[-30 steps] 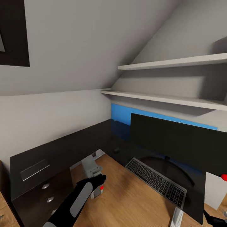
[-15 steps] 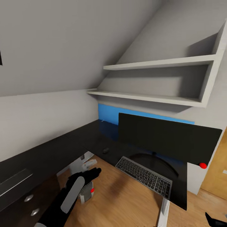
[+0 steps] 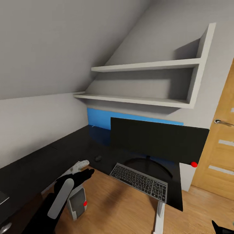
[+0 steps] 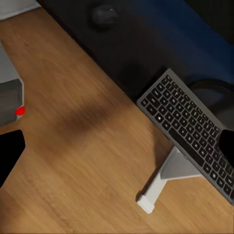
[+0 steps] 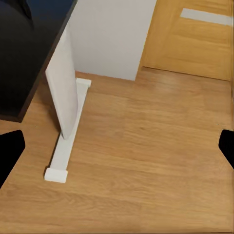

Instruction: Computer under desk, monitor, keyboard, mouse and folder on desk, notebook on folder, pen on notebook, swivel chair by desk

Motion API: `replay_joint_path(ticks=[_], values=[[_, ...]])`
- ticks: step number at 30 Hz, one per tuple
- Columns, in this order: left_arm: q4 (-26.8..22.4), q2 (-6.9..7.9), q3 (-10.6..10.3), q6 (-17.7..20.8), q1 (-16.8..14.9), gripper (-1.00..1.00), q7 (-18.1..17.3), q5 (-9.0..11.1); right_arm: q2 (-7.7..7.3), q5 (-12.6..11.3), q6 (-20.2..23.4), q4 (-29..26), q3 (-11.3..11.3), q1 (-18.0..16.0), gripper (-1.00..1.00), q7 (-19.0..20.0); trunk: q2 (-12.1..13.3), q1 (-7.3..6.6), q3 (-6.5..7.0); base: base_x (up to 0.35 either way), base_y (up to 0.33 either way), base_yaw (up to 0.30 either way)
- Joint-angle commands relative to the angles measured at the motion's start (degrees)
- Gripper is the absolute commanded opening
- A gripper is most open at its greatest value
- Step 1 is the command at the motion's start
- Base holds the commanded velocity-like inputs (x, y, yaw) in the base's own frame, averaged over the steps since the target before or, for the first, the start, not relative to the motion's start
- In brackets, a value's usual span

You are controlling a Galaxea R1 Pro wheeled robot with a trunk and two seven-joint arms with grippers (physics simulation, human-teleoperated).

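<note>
The black monitor (image 3: 159, 141) stands on the black desk (image 3: 39, 162), with the keyboard (image 3: 139, 178) lying in front of it. A small dark mouse (image 3: 98, 158) sits to the keyboard's left. Under the desk, a grey computer tower (image 3: 77, 203) with a red dot stands on the floor. My left gripper (image 3: 85, 173) hovers open above the floor between tower and keyboard. The left wrist view looks down on the keyboard (image 4: 195, 126), the mouse (image 4: 104, 14) and the tower (image 4: 9, 97), with the left gripper (image 4: 117, 151) spread wide. My right gripper (image 5: 117, 146) hangs open over bare floor.
A white desk leg (image 5: 63, 112) stands on the wood floor near the right gripper. A wooden door (image 3: 217, 152) is at the right. Two white shelves (image 3: 143, 97) and a blue panel (image 3: 97, 121) sit behind the monitor under a sloping ceiling.
The camera has swung to the right: the desk and monitor slid left in the picture and the door came into view. The left arm has moved left and up in the picture, still open.
</note>
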Motion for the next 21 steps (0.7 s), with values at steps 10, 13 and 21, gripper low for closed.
replay_joint_path(ticks=[10,13,21], values=[[0.0,0.29,0.0,0.0,0.0,1.0,0.6,0.5,0.01,-0.3,0.4,-0.1,-0.1,0.0,1.0,0.2,-0.1,0.04,-0.09,0.274,0.18,-0.298],[-0.1,0.3,-0.2,0.0,0.0,1.0,0.6,0.5,0.04,-0.3,0.4,-0.1,-0.1,0.1,1.0,0.2,-0.1,0.04,-0.09,0.302,0.145,-0.298],[-0.1,1.82,-0.4,0.9,-0.5,1.0,1.1,0.0,0.38,-0.2,0.5,-0.1,-0.1,0.1,1.0,0.2,-0.1,0.04,-0.09,0.146,0.063,-0.23]])
